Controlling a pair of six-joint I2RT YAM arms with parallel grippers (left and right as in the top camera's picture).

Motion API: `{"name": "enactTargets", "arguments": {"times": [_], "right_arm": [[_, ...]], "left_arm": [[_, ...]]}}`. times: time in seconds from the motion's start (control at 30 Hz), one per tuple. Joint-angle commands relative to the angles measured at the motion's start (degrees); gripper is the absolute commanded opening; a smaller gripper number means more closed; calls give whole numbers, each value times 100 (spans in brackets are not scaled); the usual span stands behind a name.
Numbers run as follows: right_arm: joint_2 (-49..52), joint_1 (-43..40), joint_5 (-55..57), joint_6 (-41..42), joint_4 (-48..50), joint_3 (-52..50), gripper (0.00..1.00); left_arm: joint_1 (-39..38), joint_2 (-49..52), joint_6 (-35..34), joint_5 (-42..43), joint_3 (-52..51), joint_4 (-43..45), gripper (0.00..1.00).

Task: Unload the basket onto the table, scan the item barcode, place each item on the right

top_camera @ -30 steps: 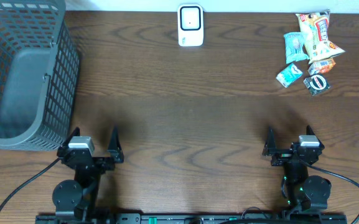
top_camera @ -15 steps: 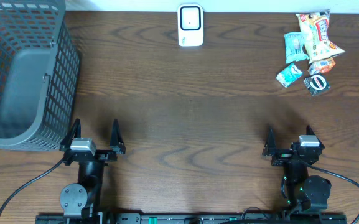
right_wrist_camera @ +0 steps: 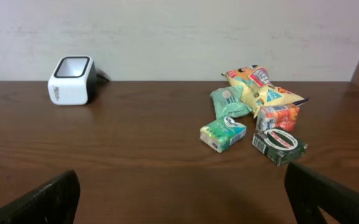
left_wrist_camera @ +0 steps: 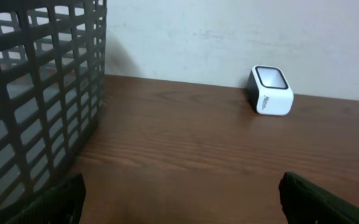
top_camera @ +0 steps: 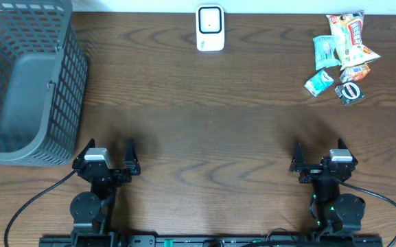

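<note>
**Tabletop** (top_camera: pixel 211 130) — dark wood grain; carries everything listed here.

**Scanner** (top_camera: pixel 210 28): white housing with a dark window on top. It stands at the middle of the far edge, well apart from the rest.

**Items** (top_camera: pixel 340 58): a loose cluster at the far right corner, none of them held.
- The yellow bag (top_camera: pixel 346 33) lies nearest the far edge.
- The green pouch (top_camera: pixel 326 49) lies against the bag's left side.
- The orange packet (top_camera: pixel 357 71) lies just nearer than the bag.
- The green pack (top_camera: pixel 319 83) and dark box (top_camera: pixel 349 92) lie on the cluster's near side.

**Basket** (top_camera: pixel 26 82): grey plastic lattice at the far left corner, running down much of the left edge.

**Left gripper** (top_camera: pixel 109 146): at the near edge, left side, near the basket's near rim. Its jaws are spread wide and hold nothing.

**Right gripper** (top_camera: pixel 319 147) — at the near edge, right side, well apart from the items. Its jaws are spread wide and hold nothing.
</note>
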Motion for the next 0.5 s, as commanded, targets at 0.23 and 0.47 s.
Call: {"name": "enactTargets", "arguments": {"times": [0.23,0.47], "right_arm": [[-39,-20,44,61,-26,-9,99],[-39,-20,44,61,-26,-9,99]], "left_arm": [[-24,-52,474,146,-44,-271,98],[-24,-52,490,142,-44,-284,98]]}}
